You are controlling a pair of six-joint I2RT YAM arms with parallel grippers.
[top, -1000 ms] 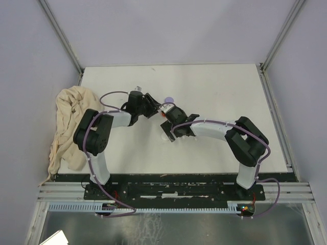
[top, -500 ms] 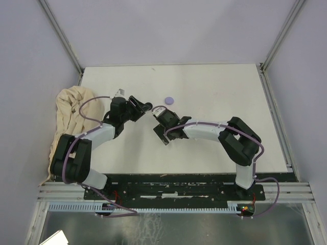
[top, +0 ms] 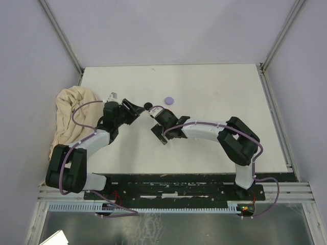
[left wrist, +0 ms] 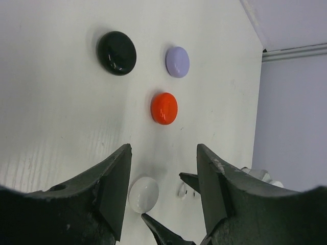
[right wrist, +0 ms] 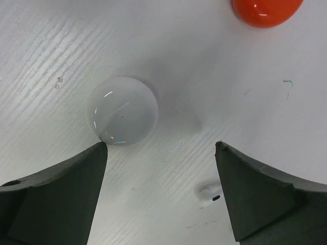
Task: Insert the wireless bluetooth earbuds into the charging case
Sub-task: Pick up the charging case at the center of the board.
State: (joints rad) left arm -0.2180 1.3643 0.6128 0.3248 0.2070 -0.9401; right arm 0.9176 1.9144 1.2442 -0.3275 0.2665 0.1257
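Note:
In the left wrist view, a white earbud (left wrist: 182,190) lies on the table next to a closed white round case (left wrist: 143,194). Beyond them sit a red case (left wrist: 164,108), a black case (left wrist: 117,52) and a lilac case (left wrist: 177,62). My left gripper (left wrist: 163,155) is open and empty, short of the white case. My right gripper (right wrist: 161,153) hovers open over the table, with the white case (right wrist: 123,110) by its left finger and the earbud (right wrist: 209,193) by its right finger. It holds nothing. Part of a second earbud shows beside the first.
A crumpled beige cloth (top: 71,122) lies at the table's left edge. From above, the left gripper (top: 137,108) and right gripper (top: 159,122) nearly meet at mid-table. The black case (top: 148,106) and lilac case (top: 169,100) sit just beyond them.
The left arm has drawn back to the left, uncovering the black case. The right gripper has shifted slightly left and still stands wide open.

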